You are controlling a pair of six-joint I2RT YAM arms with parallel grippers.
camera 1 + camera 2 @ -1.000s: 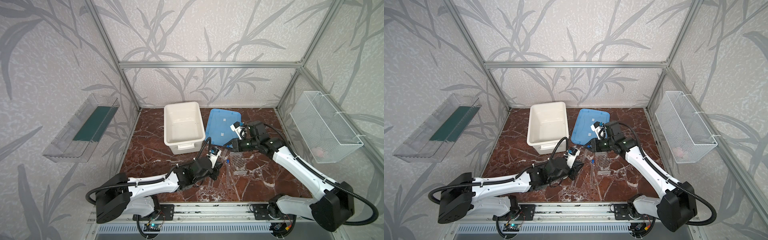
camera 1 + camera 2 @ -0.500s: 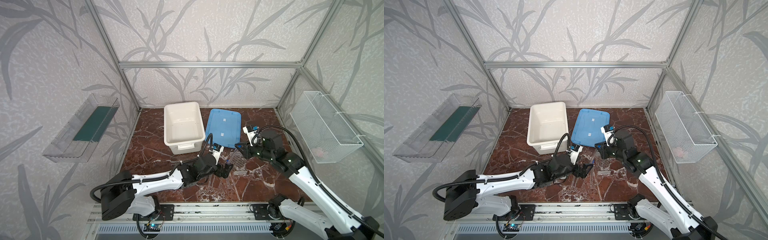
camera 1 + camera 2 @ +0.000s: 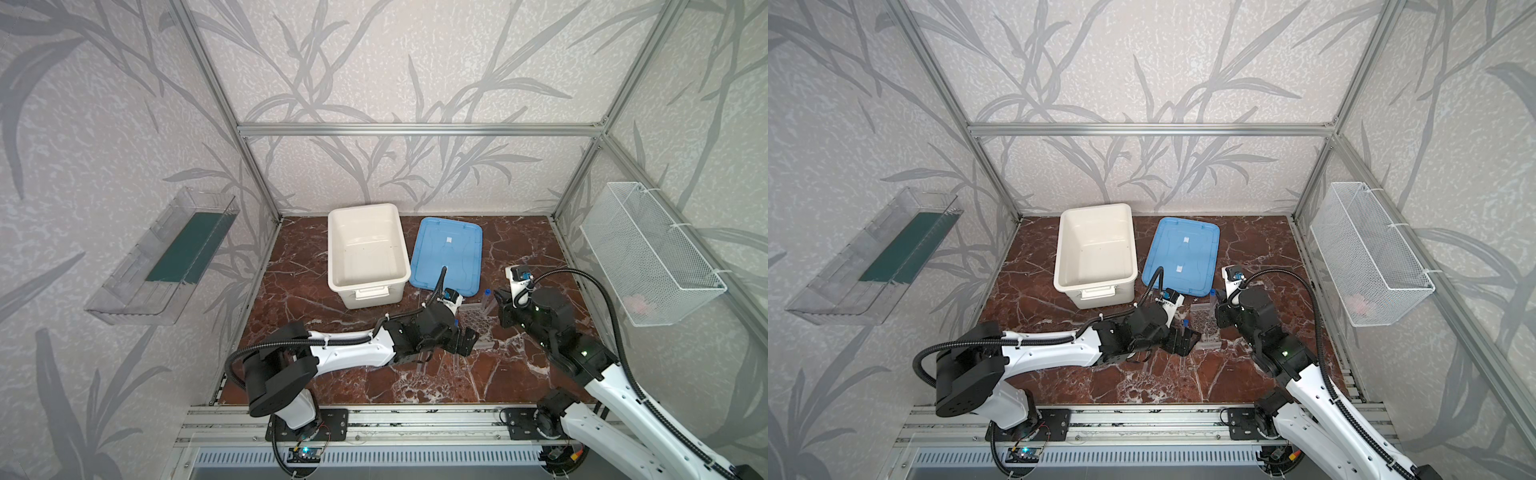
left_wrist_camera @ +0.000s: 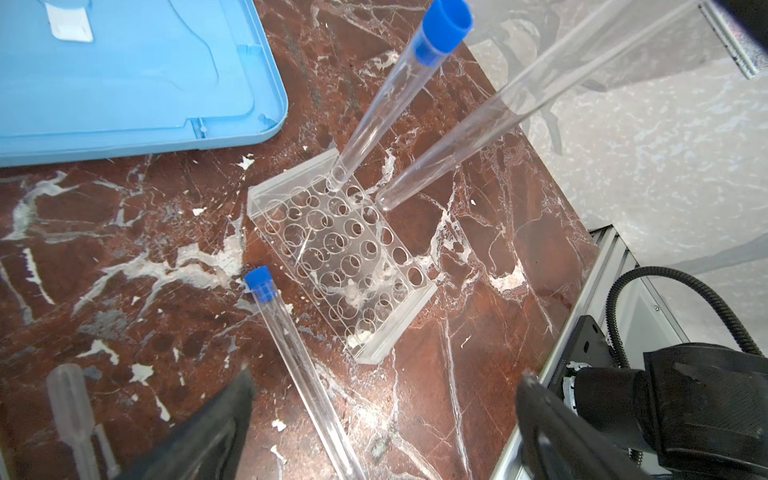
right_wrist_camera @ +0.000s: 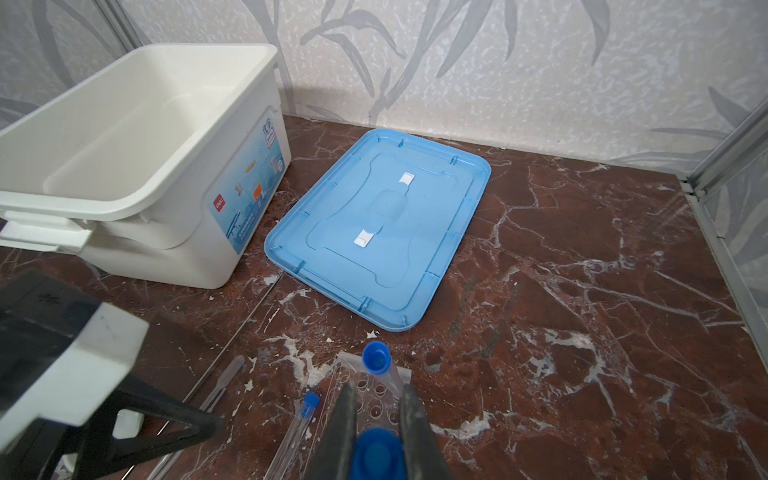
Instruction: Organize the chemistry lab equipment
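Note:
The clear holed rack [image 4: 340,257] [image 3: 478,320] [image 3: 1204,326] lies on the marble floor. One blue-capped tube [image 4: 386,104] [image 5: 376,359] stands tilted in a corner hole. My right gripper [image 5: 377,388] [image 3: 500,305] is shut on a second blue-capped tube [image 5: 376,455], whose lower end [image 4: 436,166] hangs at the rack's edge. My left gripper [image 4: 384,376] [image 3: 465,340] [image 3: 1185,338] is open wide, low beside the rack. A third capped tube [image 4: 291,332] [image 5: 305,409] lies on the floor under its spread fingers [image 4: 208,428]. A pipette [image 4: 70,399] [image 5: 230,370] and a thin rod [image 5: 241,328] lie nearby.
The white box [image 3: 365,253] [image 5: 137,145] stands open at the back with its blue lid [image 3: 446,253] [image 5: 382,224] flat beside it. A wire basket [image 3: 648,253] hangs on the right wall and a clear shelf [image 3: 166,257] on the left wall.
My left gripper has opened wide beside the rack. My right gripper has moved sideways to the right, carrying its tube.

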